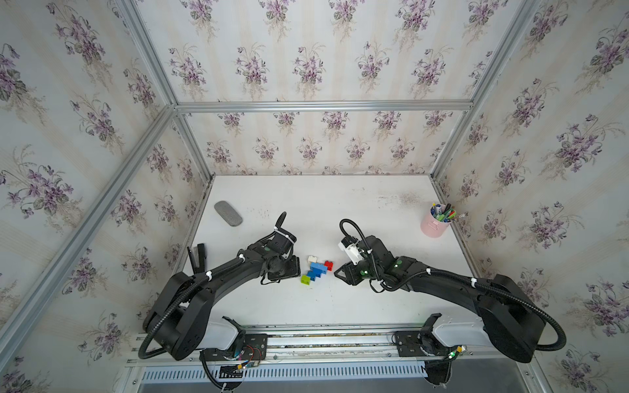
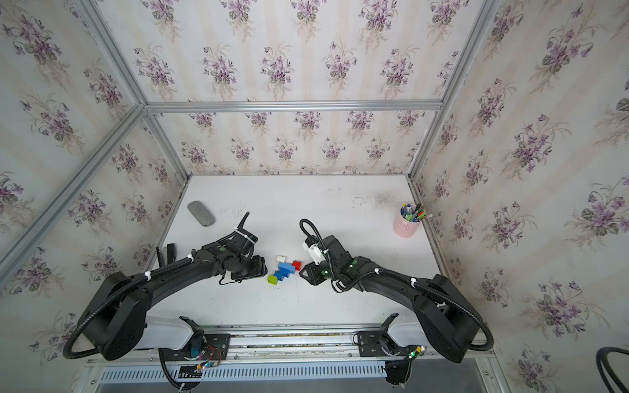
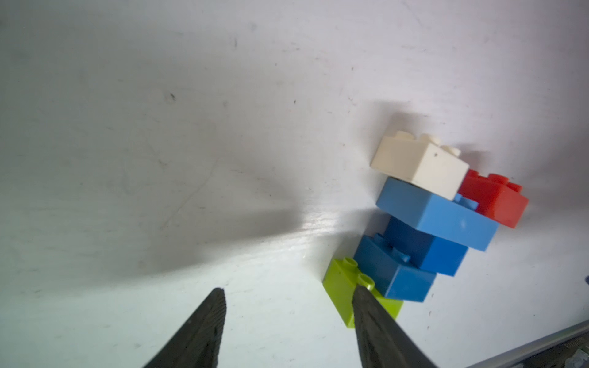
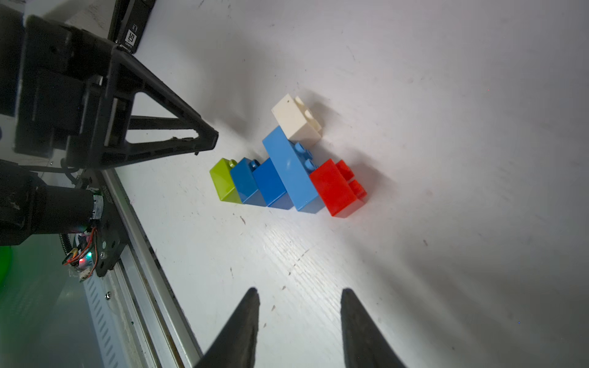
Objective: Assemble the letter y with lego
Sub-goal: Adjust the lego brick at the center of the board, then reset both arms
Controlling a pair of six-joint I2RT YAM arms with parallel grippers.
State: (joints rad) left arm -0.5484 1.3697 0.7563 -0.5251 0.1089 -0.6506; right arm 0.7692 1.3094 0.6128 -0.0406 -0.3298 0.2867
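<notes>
Fingers [image 4: 239, 334]: two pairs, parted. Bricks [image 1: 318, 268]: six, joined. Cup [image 1: 434, 227]: one.

Bright, diffuse light. Soft broad shadow on desk [image 3: 159, 207] ahead of left gripper [image 3: 290, 288], sheen patch beside it. Gripper itself out of focus. Both top views bow at edges.

Glossy plastic lego [image 4: 287, 165] (scuffed matt table [image 4: 446, 127]).

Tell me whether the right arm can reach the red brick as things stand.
Probably yes. The right tool is open and empty, the red brick lies nearest it, and only bare table lies between them.
</notes>
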